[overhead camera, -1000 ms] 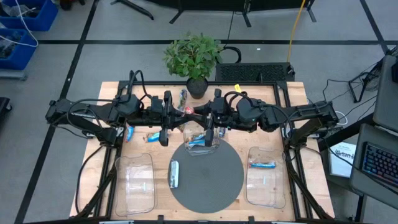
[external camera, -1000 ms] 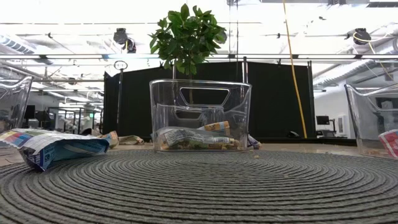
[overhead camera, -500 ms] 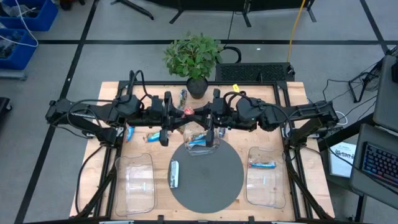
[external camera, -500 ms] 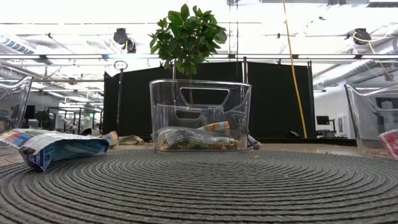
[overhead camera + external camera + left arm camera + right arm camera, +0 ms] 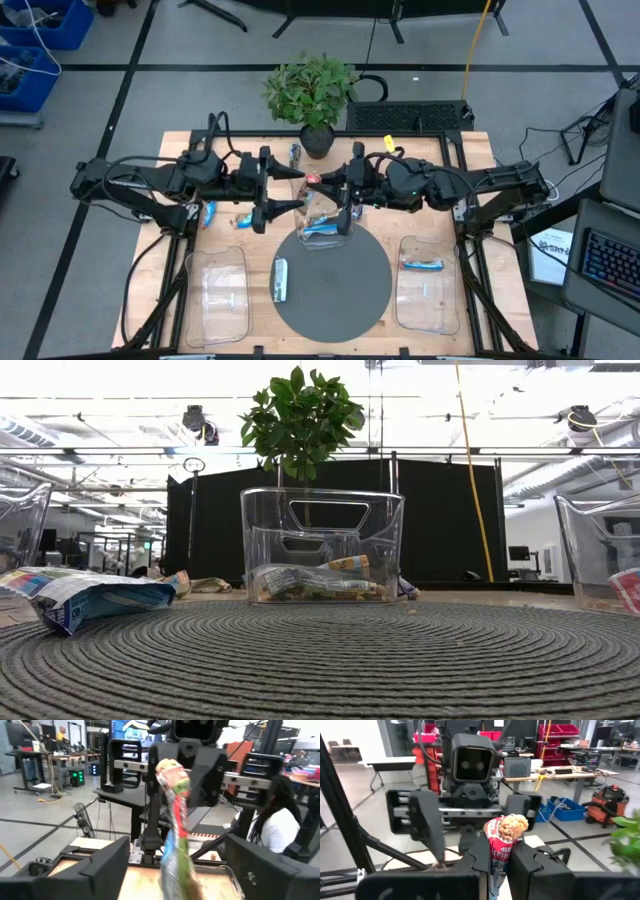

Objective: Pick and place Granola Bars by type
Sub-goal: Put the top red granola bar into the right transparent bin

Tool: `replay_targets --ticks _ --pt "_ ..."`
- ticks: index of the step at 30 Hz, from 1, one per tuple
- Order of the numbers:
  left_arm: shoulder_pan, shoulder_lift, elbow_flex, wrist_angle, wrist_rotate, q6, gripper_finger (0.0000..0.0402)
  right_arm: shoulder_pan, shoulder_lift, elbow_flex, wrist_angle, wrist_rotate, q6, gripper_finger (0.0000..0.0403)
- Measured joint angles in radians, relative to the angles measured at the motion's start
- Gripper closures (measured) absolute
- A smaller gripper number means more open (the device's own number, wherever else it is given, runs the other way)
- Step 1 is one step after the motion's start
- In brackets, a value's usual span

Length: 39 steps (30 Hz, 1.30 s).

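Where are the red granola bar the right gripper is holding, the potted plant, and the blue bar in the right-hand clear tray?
red granola bar (image 5: 504,836): right wrist view, wrapper's upper end.
potted plant (image 5: 311,88): high view, leaves.
blue bar (image 5: 421,264): high view, wrapper's middle.

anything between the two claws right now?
Yes: a red granola bar, pinched in the right claw, hangs in front of the open left claw. Both wrist views show it; the high view too.

Three clear trays (image 5: 222,290): one by the desk's front-left corner, one by the front-right, one mid-desk. One round mat (image 5: 340,290), one potted plant (image 5: 312,90). Granola Bars (image 5: 281,280): one on the mat, one red bar (image 5: 506,832) in the right gripper (image 5: 501,854), one in the front-right tray, four on bare wood; the mid-desk tray's heap cannot be counted
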Motion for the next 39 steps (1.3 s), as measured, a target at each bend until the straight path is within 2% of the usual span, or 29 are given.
replay_targets --ticks 4,7,16,25,32,39 --pt "0.001 -0.038 0.0 -0.006 0.008 -0.004 0.0026 0.009 -0.037 0.0 -0.082 0.04 0.006 0.038" --pt "0.001 -0.076 0.0 -0.013 0.008 0.003 0.0006 0.023 -0.07 0.0 -0.16 0.078 0.022 0.038" --pt "0.001 -0.189 0.0 -0.153 -0.076 0.038 0.0022 0.104 -0.192 0.0 -0.444 0.08 0.156 0.0382" --pt "0.001 -0.258 0.0 -0.235 -0.165 0.038 0.0029 0.203 -0.288 0.0 -0.767 0.07 0.395 0.0382" --pt "0.001 -0.274 0.0 -0.272 -0.221 0.031 0.0025 0.299 -0.305 0.0 -1.072 -0.066 0.696 0.0383" --pt "0.001 -0.273 0.0 -0.28 -0.253 0.02 0.0025 0.35 -0.258 0.0 -1.243 -0.234 0.816 0.0384"
